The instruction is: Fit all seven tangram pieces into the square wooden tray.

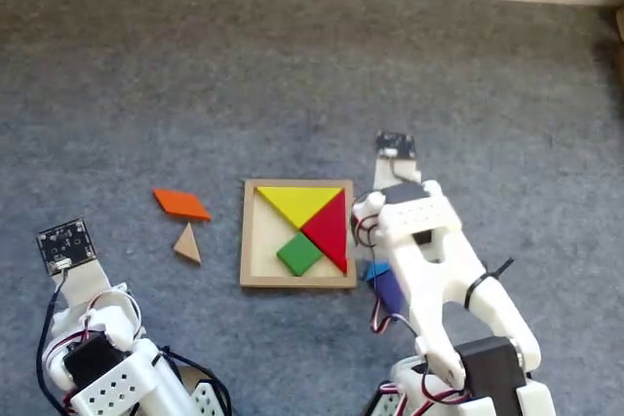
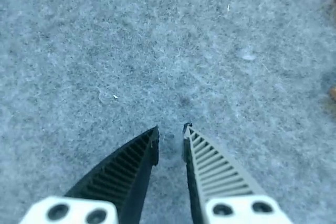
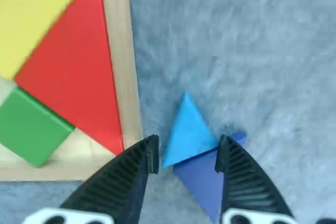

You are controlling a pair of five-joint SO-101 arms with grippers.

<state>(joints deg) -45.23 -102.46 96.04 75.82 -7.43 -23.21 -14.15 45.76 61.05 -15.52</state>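
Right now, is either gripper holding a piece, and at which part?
Nothing is held. The right gripper stands open astride the light blue triangle, apparently not clamping it; the left gripper is over carpet.

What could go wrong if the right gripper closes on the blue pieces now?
1. The light blue triangle seems to lie partly on the dark blue piece, so the open right gripper may pinch or drag both.
2. One finger is near the tray; it may nudge it.
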